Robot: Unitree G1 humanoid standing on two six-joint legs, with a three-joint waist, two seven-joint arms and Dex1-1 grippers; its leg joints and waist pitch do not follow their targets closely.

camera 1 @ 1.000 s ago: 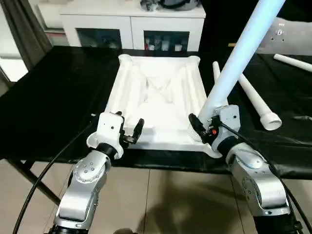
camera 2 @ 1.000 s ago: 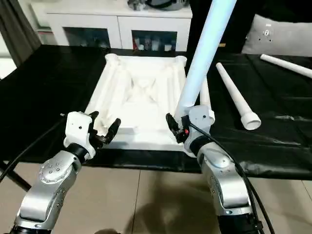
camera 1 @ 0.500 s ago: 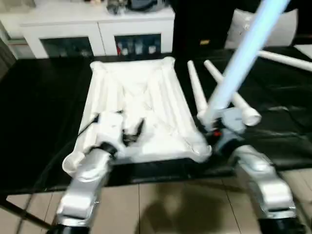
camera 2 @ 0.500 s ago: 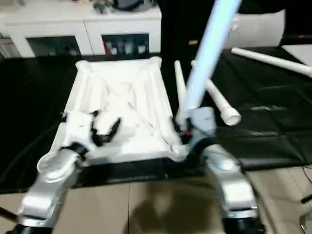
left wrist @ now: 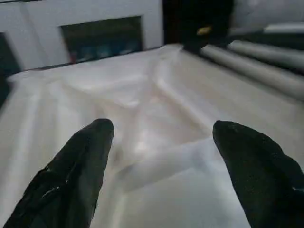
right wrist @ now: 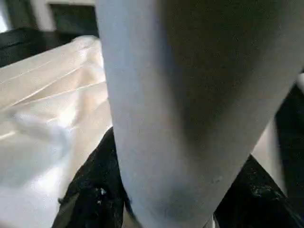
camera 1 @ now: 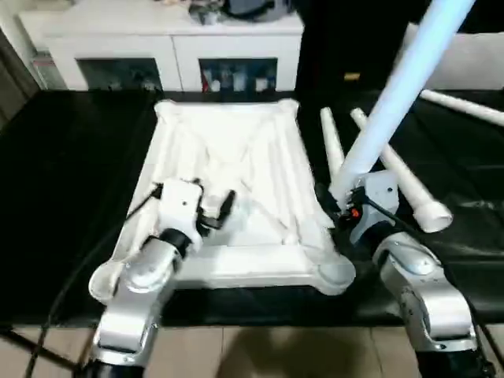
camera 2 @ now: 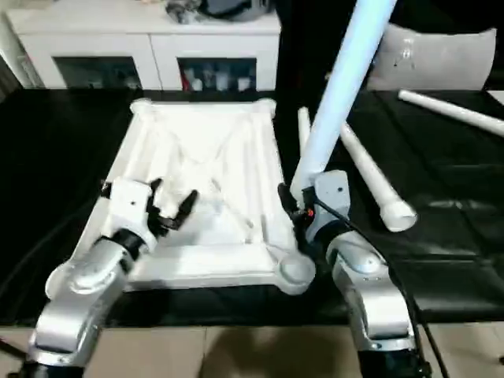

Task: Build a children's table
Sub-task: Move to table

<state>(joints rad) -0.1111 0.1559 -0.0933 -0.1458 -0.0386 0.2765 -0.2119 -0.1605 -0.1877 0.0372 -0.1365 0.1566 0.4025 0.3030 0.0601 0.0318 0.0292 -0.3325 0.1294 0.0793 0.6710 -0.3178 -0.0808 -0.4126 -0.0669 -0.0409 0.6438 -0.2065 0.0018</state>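
Observation:
The children's table top (camera 1: 236, 150) lies upside down on the black table, ribbed underside up. Its round near corner sockets (camera 1: 335, 272) face me. My left gripper (camera 1: 220, 211) hovers open over the near left part of the ribs, its fingers (left wrist: 85, 156) wide apart with nothing between them. At the top's near right edge my right gripper (camera 1: 339, 206) is shut on the thick lower end of a white leg (camera 1: 394, 87). That leg rises tilted up and to the right, and up close it hides most of the black fingers (right wrist: 90, 190).
Two loose legs (camera 1: 402, 177) lie side by side on the black cloth (camera 1: 71, 157) right of the top. Another leg (camera 1: 465, 106) lies at the far right. A white cabinet with glass doors (camera 1: 157, 39) stands behind the table. Tiled floor shows below the near edge.
The camera has moved, shifting the whole picture. Both grippers now stand further in over the top's near end. The left stays open and the right keeps its hold on the leg.

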